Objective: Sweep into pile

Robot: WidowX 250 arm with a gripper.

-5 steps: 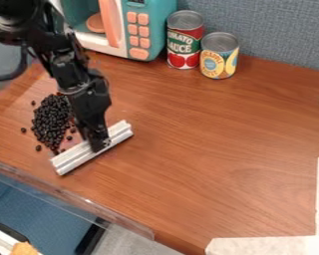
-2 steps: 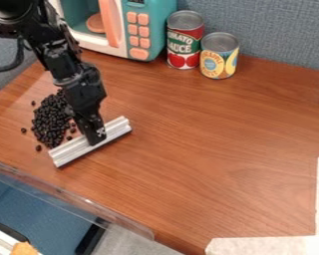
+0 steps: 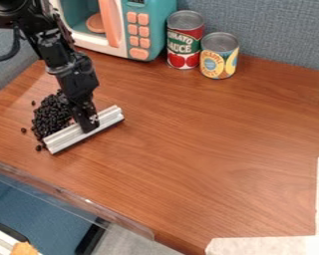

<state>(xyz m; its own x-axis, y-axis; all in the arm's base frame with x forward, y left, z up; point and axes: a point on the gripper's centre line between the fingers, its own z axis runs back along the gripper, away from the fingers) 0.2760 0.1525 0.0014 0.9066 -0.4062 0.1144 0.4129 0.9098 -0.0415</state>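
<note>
You will find the end effector (image 3: 89, 127), a black two-finger unit, at the left of the brown wood-grain surface (image 3: 202, 149), pointing downward and grasping the long silver-white ribbed bar (image 3: 110, 117) near the middle of its length. Note that the bar lies at a slant, its near end toward the lower left and its far end toward the upper right. Locate the task material, a pile of small, round, glossy black beans (image 3: 49, 117), on the left part of the surface, directly beside the bar on its upper-left side; the arm overlaps part of the pile in your view. Observe a few loose beans at the pile's left and lower margins. Behind the work area you have the teal and white toy microwave (image 3: 152, 30) with coral buttons and handle, its door shut, and to its right the red-labelled metal can (image 3: 184, 42) next to the shorter yellow-labelled metal can (image 3: 219, 60). A grey-blue fabric partition (image 3: 275, 30) stands behind the cans. You can see off-white tape strips (image 3: 275, 245) at the right and lower right, and a clear plastic edging (image 3: 76, 200) along the lower-left edge of the surface.
</note>
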